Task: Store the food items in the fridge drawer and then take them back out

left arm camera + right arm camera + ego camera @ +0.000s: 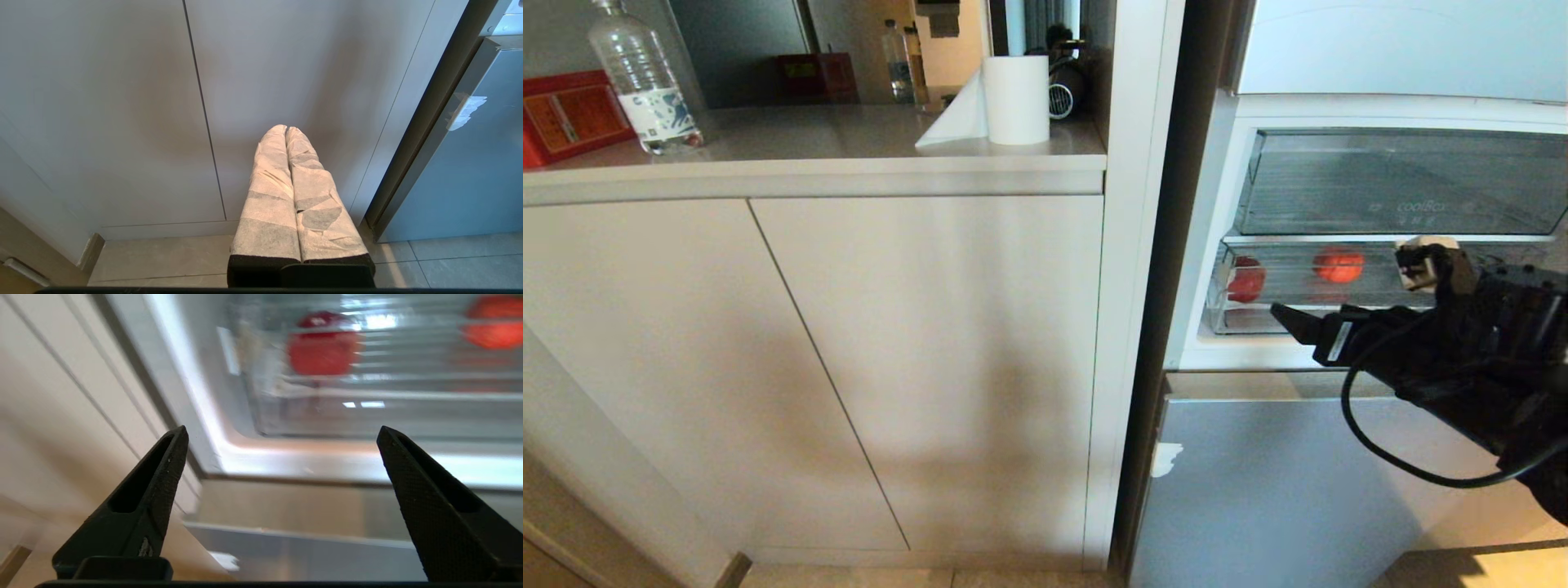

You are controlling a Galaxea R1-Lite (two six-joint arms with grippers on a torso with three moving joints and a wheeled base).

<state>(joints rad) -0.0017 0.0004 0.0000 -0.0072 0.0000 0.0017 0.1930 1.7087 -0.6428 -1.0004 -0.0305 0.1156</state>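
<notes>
Two red food items lie inside the clear fridge drawer (1232, 323): one at its left end (1246, 280) and one further right (1338, 265). My right gripper (1339, 287) hovers in front of the drawer's front lip, open and empty. In the right wrist view its black fingers (163, 477) stand wide apart around the gripper's centre (282, 430). Beyond them are the drawer (367, 416) and both red pieces (322, 347) (494, 324). My left gripper (286, 128), with white-wrapped fingers, is shut and parked low, facing the cabinet doors.
Above sits a second clear drawer with small lettering (1405, 184). The pale-blue lower fridge door (1258, 490) is closed below the opening. To the left are beige cabinet doors (915, 367) under a counter with a paper roll (1015, 98), a bottle (645, 77) and a red box (568, 114).
</notes>
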